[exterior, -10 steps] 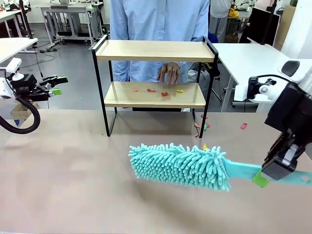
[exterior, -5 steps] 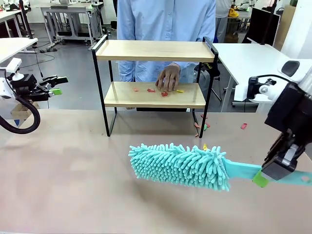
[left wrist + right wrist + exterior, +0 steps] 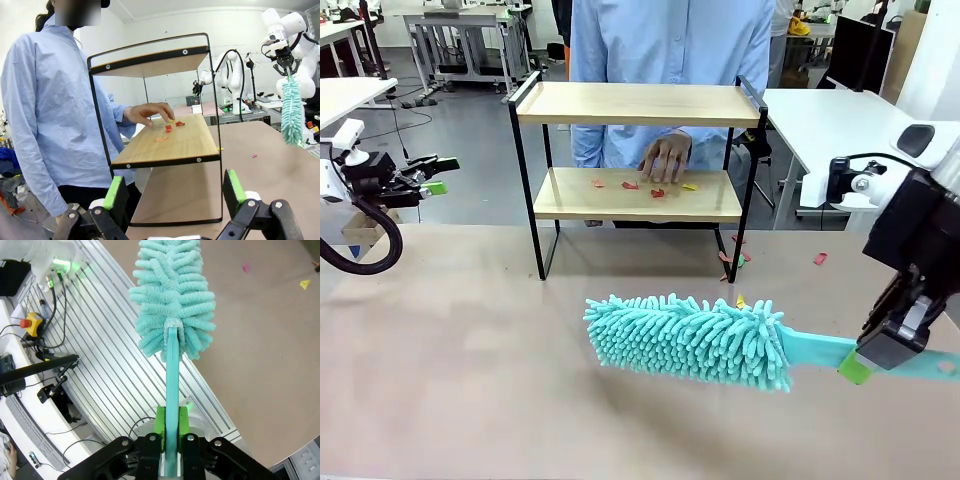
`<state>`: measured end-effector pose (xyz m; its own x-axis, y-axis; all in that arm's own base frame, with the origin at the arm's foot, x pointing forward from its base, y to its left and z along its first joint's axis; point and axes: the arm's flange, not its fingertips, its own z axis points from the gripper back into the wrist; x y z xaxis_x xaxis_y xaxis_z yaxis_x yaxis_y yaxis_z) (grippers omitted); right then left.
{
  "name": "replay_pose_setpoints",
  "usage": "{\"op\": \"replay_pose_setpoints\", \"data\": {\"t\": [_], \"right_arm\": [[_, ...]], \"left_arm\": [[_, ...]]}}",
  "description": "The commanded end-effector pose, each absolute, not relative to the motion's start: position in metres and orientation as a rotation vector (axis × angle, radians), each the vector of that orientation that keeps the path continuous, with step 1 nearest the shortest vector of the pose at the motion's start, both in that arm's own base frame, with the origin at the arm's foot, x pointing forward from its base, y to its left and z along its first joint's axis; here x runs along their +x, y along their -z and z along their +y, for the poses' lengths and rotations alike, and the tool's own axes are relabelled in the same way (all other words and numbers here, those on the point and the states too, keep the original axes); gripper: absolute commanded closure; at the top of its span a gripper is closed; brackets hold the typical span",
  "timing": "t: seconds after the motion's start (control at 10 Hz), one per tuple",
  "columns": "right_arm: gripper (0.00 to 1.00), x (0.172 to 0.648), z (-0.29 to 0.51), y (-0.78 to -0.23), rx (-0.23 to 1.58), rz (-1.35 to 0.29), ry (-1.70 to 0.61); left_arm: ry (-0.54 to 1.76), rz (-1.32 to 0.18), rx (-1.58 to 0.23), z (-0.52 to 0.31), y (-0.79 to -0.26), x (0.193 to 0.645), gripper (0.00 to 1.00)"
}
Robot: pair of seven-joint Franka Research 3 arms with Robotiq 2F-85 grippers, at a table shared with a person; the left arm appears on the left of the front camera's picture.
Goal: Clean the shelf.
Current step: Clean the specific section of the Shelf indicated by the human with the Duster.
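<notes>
Currently the shelf (image 3: 638,103) stands at the middle of the tabletop's (image 3: 470,350) far edge, with its open front facing the robot. Its top board is bare. Small red and yellow paper scraps (image 3: 645,187) lie on the lower board, across its middle. A person's hand (image 3: 667,155) reaches in from behind and rests at that board's back edge, just beside the scraps.

The right fingers (image 3: 853,370) are clamped on the flat handle of a teal duster (image 3: 690,340), held above the tabletop's near right part with its fluffy head pointing left and down. A broad stretch of bare tabletop lies between the duster and the shelf's feet.

More scraps (image 3: 820,258) lie near the shelf's right foot.

The left fingers (image 3: 435,187) hang beyond the tabletop's left edge, spread wide with nothing between them, well apart from the shelf.
</notes>
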<state>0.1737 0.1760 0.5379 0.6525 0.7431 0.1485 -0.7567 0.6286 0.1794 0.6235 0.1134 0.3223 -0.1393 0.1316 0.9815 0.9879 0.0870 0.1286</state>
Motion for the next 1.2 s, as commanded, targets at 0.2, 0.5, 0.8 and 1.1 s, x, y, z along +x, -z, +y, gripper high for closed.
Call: {"op": "replay_pose_setpoints", "data": {"t": [0.2,0.5,0.8,1.1], "right_arm": [[0.87,0.1770,0.1784,-0.5398,0.262,-0.078,-0.876],[0.87,0.1770,0.1784,-0.5398,0.262,-0.078,-0.876],[0.87,0.1770,0.1784,-0.5398,0.262,-0.078,-0.876],[0.87,0.1770,0.1784,-0.5398,0.262,-0.078,-0.876]], "left_arm": [[1.187,-1.453,-1.176,0.1134,-0.3253,0.6229,0.00],[1.187,-1.453,-1.176,0.1134,-0.3253,0.6229,0.00],[1.187,-1.453,-1.176,0.1134,-0.3253,0.6229,0.00],[1.187,-1.453,-1.176,0.1134,-0.3253,0.6229,0.00]]}}
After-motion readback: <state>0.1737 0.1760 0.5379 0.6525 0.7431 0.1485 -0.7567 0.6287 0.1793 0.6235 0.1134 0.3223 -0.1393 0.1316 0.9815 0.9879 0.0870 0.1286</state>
